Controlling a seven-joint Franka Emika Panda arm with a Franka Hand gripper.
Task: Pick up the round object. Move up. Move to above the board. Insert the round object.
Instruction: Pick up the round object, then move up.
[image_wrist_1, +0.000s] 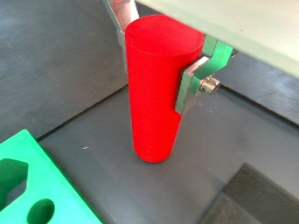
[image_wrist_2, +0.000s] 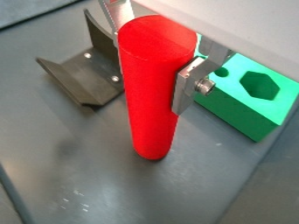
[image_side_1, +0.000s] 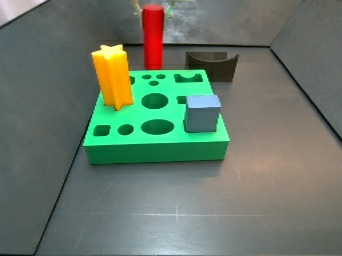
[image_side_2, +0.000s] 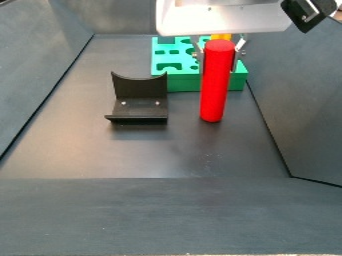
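My gripper (image_wrist_1: 163, 66) only partly shows in both wrist views: the fingers run off the frame, and the red peg (image_wrist_1: 156, 92) covers most of one plate, so I can't say if the pads actually touch it. In a side view the gripper (image_side_1: 155, 8) is a blur at the frame edge above the peg (image_side_1: 154, 38). In a side view the board (image_side_2: 181, 60) sits half behind the peg (image_side_2: 214, 82) and my wrist housing. In a wrist view the board (image_wrist_1: 35, 188) is cropped to a corner.
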